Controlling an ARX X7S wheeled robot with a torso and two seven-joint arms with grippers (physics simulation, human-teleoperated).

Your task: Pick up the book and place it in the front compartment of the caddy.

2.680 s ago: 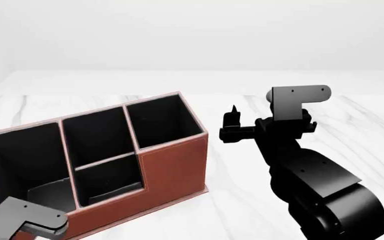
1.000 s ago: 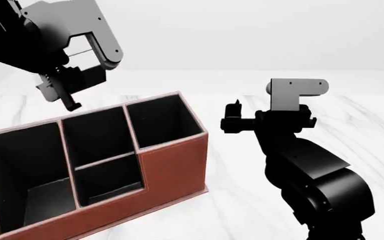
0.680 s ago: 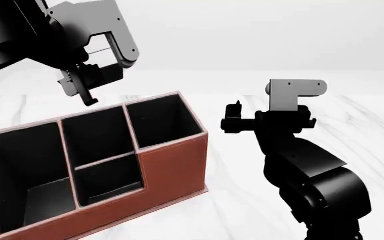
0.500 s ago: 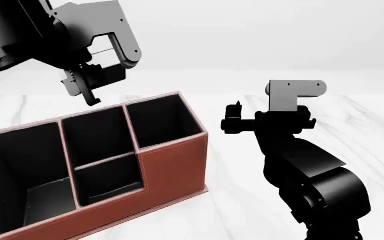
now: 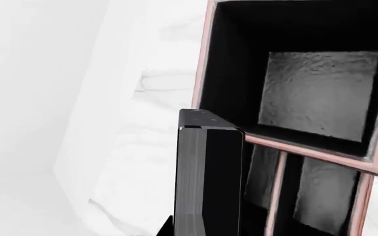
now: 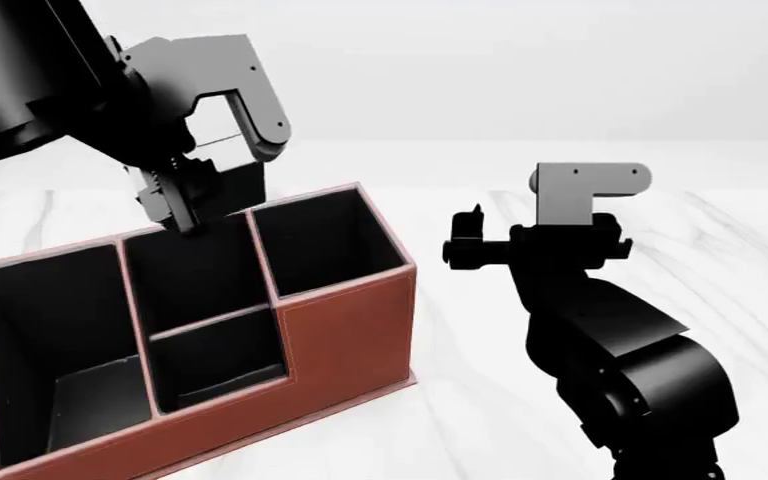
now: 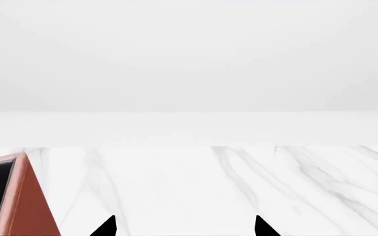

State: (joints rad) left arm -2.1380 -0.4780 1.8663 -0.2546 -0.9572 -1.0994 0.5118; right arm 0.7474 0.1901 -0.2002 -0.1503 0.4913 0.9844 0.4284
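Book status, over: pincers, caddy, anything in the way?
Left pincer shut on book, over caddy rear middle pocket. Right pincer open, empty, beside caddy. Front compartment unobstructed.

A corner of the caddy [image 7: 15, 201] shows on the marble table [image 7: 196, 187]. Two black fingertips [image 7: 105, 227] stand well apart.

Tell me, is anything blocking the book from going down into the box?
Nothing visible is. The left gripper holds the book over the caddy, whose open pockets look empty. It hangs by the back-middle pocket, though, with a divider before the front one.
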